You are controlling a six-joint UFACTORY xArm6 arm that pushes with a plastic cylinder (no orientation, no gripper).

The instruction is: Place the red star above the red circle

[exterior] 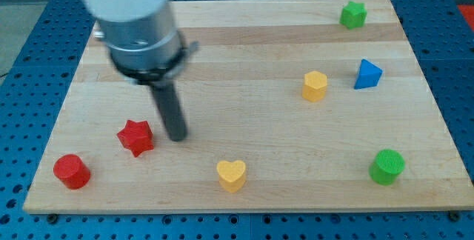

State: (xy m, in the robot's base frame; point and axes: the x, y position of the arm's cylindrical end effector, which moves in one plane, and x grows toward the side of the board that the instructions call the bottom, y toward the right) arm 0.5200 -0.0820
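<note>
The red star (135,137) lies on the wooden board (244,55) at the view's lower left. The red circle (72,171) lies below and to the left of it, near the board's bottom left corner. My tip (177,136) rests on the board just to the right of the red star, a small gap apart from it. The rod rises from there to the arm's grey body at the view's top left.
A yellow heart (232,175) lies near the bottom edge at the middle. A yellow hexagon (315,86) and a blue triangle (367,75) lie at the right. A green star (353,15) sits at the top right, a green circle (387,167) at the bottom right.
</note>
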